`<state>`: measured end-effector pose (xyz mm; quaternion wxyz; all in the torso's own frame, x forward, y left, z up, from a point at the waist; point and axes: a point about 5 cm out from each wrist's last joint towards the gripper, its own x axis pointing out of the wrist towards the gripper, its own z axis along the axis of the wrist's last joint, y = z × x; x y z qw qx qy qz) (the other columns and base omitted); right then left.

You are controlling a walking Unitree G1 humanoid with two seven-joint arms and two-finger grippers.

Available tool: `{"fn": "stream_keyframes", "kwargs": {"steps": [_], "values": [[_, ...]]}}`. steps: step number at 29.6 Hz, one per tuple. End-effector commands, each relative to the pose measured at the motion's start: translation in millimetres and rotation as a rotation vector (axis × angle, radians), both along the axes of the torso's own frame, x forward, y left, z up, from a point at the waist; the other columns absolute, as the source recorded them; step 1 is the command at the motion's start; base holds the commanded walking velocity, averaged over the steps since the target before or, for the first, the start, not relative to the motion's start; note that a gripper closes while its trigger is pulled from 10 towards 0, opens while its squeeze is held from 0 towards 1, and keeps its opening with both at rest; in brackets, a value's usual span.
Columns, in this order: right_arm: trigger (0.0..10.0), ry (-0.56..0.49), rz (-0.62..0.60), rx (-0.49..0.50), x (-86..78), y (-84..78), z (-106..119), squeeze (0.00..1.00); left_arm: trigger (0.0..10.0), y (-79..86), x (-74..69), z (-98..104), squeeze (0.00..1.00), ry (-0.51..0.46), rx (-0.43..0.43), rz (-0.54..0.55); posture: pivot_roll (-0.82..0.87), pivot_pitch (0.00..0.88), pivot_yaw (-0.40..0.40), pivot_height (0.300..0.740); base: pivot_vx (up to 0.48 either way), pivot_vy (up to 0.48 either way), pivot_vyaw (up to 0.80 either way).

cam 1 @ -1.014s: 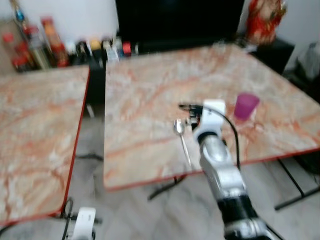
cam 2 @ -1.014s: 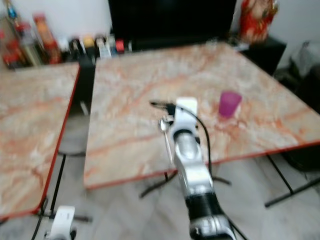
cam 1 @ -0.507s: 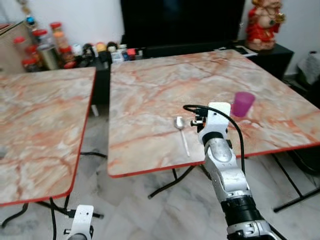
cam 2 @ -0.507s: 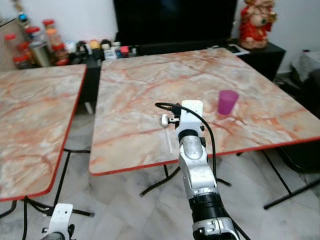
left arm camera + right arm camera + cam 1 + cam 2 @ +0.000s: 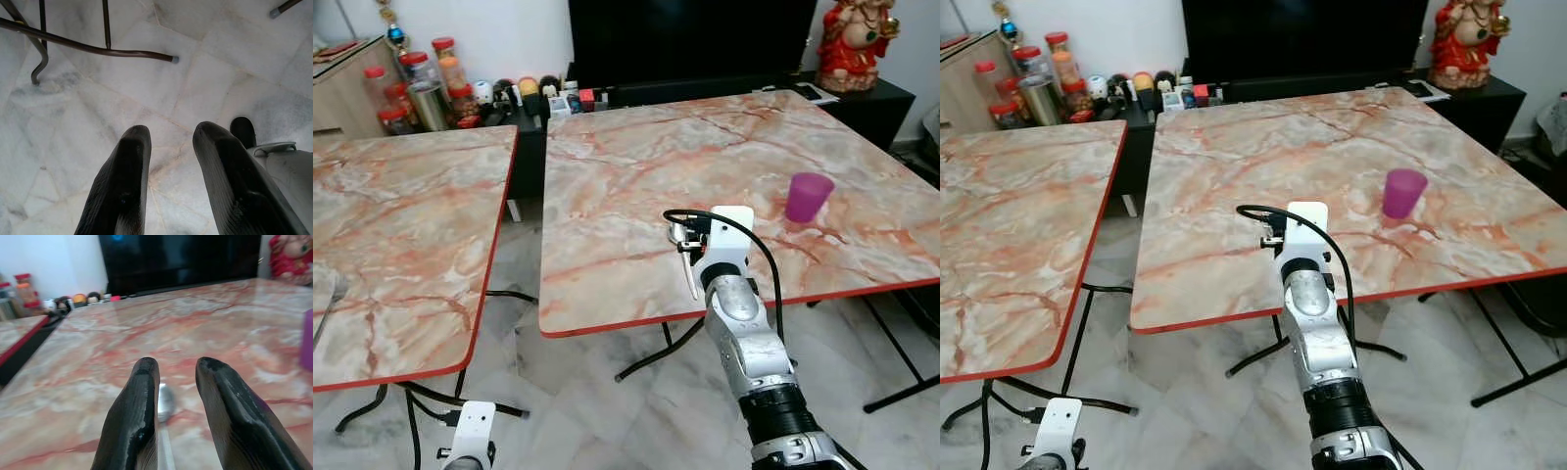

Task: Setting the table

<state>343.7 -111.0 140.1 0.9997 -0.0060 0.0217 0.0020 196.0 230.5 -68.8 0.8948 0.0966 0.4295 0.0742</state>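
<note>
A metal spoon (image 5: 690, 279) lies on the marble table (image 5: 626, 166) near its front edge, bowl pointing away from me. My right gripper (image 5: 173, 364) hovers low over the table, open, and the spoon's bowl (image 5: 165, 402) lies on the table in the gap between its black fingers (image 5: 139, 411). To the right of the arm, a purple cup (image 5: 809, 196) stands upright on the same table. My left gripper (image 5: 168, 134) hangs open over the tiled floor, holding nothing.
A second marble table (image 5: 401, 225) stands to the left, with a floor gap between the two. Jars and bottles (image 5: 431, 83) line a low cabinet at the back, beside a dark screen and a red statue (image 5: 857, 44). Black table legs (image 5: 98, 49) cross the floor.
The whole picture has shifted right and sharpened as the camera moved. My right gripper stays over the spoon, and the cup has not moved.
</note>
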Motion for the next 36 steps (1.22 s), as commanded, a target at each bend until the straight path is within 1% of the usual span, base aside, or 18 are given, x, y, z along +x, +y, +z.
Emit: {"fn": "stream_keyframes", "kwargs": {"steps": [1,5,8,9,12,15,16,17,24,29,32,36], "values": [[10.0,0.018,0.007,-0.017,1.0,3.8,-1.2,0.00,10.0,0.6,-1.0,-0.4,0.00,0.005,0.005,-0.003,-0.04,0.000,0.048,0.736,0.334,0.000,0.63],[10.0,0.021,0.000,-0.004,0.9,3.3,-2.0,0.00,10.0,1.1,-0.6,-0.2,0.00,0.008,0.011,-0.005,-0.04,0.000,0.050,0.736,0.353,0.000,0.55],[10.0,0.020,-0.004,0.010,0.8,2.8,-1.9,0.00,10.0,1.2,-0.4,-0.1,0.00,0.007,0.010,-0.005,-0.05,0.003,0.052,0.736,0.360,0.000,0.00],[10.0,0.023,-0.004,0.008,0.8,2.5,-2.2,0.00,10.0,1.1,-0.3,0.0,0.00,0.008,0.010,-0.006,-0.05,0.004,0.052,0.736,0.364,0.000,0.00],[10.0,0.028,0.003,-0.041,1.0,2.1,-3.1,0.00,10.0,1.0,0.2,0.2,0.00,0.007,0.009,-0.005,-0.05,0.007,0.051,0.736,0.360,0.000,0.30],[10.0,0.033,0.000,-0.019,1.0,2.4,-3.8,0.00,10.0,0.7,0.9,0.4,0.00,0.006,0.010,-0.005,-0.04,0.009,0.050,0.736,0.322,0.000,0.71],[10.0,0.034,-0.004,0.002,0.9,2.5,-3.9,0.00,10.0,0.8,1.1,0.6,0.00,0.005,0.010,-0.004,-0.04,0.012,0.050,0.736,0.266,0.000,0.00],[10.0,0.034,-0.004,0.002,0.9,2.5,-3.9,0.00,10.0,0.8,1.1,0.6,0.00,0.005,0.010,-0.004,-0.04,0.012,0.050,0.736,0.266,0.000,0.00],[10.0,0.044,0.012,-0.017,0.1,4.5,-5.5,0.00,10.0,0.9,1.5,0.8,0.00,0.005,0.011,-0.004,-0.05,0.013,0.052,0.736,0.000,0.000,0.00],[10.0,0.075,0.001,-0.021,-2.9,2.7,-12.1,0.00,10.0,-0.3,0.3,-0.2,0.00,0.011,0.007,-0.008,-0.05,0.012,0.052,0.736,0.000,0.000,0.00],[10.0,0.126,-0.007,-0.039,-5.3,1.6,-21.4,0.00,10.0,-1.4,-1.4,-1.5,0.00,0.020,0.003,-0.014,-0.05,0.010,0.053,0.736,0.000,0.000,0.00],[10.0,0.138,-0.017,-0.034,-6.0,0.1,-24.3,0.00,10.0,-2.1,-2.2,-2.1,0.00,0.024,0.002,-0.018,-0.05,0.006,0.050,0.736,0.000,0.000,0.00]]}}
